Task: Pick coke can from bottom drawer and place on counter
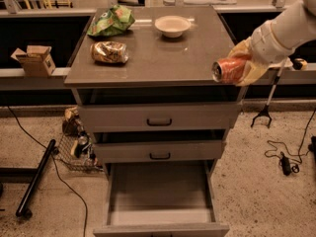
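While beside counter [163,58] edge, jaws clasp coke can [229,70].

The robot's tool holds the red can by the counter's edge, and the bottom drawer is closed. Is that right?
Not quite. The bottom drawer is open, pulled out with a bare floor, as the camera view shows. The rest is right: the tool holds the can by the counter's front right edge.
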